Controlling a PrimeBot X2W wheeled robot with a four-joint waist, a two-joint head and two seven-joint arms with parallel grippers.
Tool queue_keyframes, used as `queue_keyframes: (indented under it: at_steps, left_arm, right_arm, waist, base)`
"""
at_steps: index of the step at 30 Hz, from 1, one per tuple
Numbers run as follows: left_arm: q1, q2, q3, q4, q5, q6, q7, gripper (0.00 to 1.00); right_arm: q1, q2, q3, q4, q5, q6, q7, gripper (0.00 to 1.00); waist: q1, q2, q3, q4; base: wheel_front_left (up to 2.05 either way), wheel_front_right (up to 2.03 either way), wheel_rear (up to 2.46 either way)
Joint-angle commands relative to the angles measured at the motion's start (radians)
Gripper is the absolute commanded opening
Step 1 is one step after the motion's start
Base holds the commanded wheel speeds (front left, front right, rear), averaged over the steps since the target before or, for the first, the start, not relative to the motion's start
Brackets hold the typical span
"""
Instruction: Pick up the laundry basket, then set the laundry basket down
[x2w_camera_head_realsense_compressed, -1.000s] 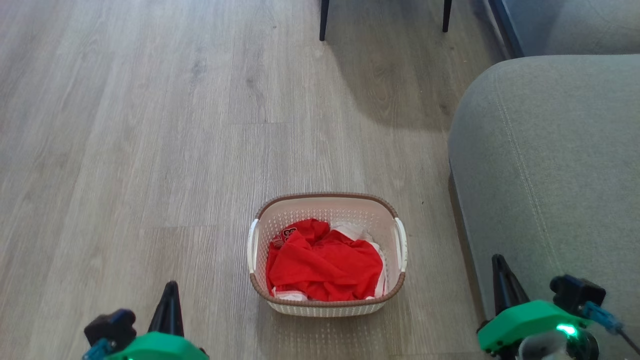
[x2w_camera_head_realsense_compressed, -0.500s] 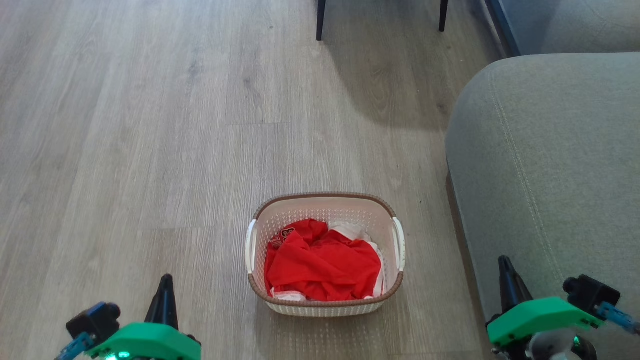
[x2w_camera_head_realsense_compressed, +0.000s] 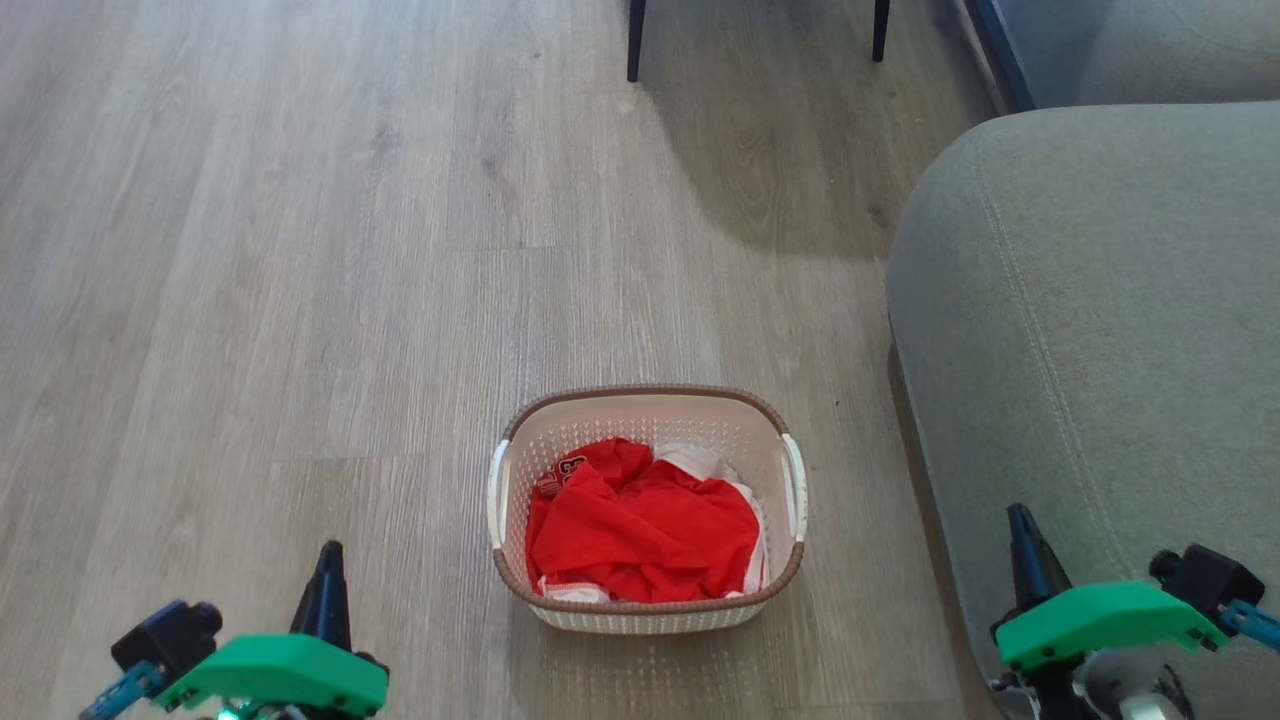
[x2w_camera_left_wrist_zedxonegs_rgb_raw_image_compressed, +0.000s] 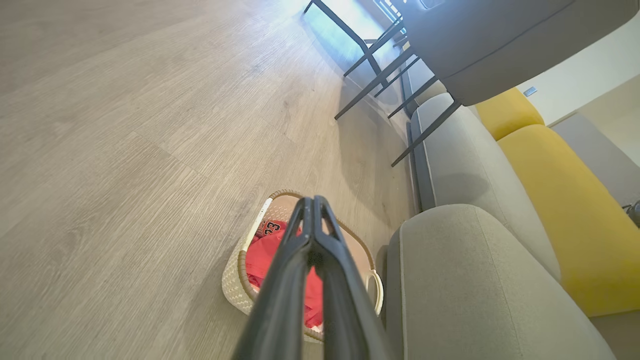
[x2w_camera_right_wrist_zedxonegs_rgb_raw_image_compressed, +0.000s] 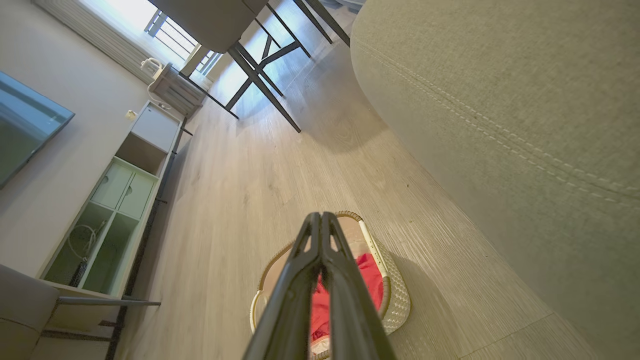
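Cream plastic laundry basket stands on the floor just beside the sofa, unheld, with red clothing inside. Left claw is closed and empty, well apart from the sofa. Right claw is closed and empty, near the sofa's edge. Risks: right arm fouling the sofa on descent; an uneven lift tipping the load.

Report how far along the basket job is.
Done: nothing that shows. The basket sits on the floor beside the sofa, with red clothing inside.
In hand: the left gripper and right gripper are both shut, out to either side of the basket and apart from it, touching neither of its handles.
Left: take the handles, lift the basket, then set it down.
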Motion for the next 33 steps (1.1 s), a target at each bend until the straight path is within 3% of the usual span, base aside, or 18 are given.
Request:
queue_keyframes:
  at_steps: [1, 33]
  left_arm:
    - [-0.057, 0.016, 0.031, -0.027, -0.034, -0.011, 0.008, 0.00]
    - [-0.123, 0.017, 0.088, -0.011, -0.410, -0.058, 0.100, 0.00]
  right_arm:
    - [-0.054, -0.022, 0.002, -0.029, 0.034, -0.001, 0.007, 0.00]
    - [-0.088, -0.025, -0.051, -0.024, 0.384, -0.001, 0.099, 0.00]
  waist:
    - [0.0000, 0.0000, 0.000, -0.001]
    - [0.0000, 0.0000, 0.000, -0.018]
  base:
    - [0.00, 0.00, 0.00]
    - [0.00, 0.00, 0.00]
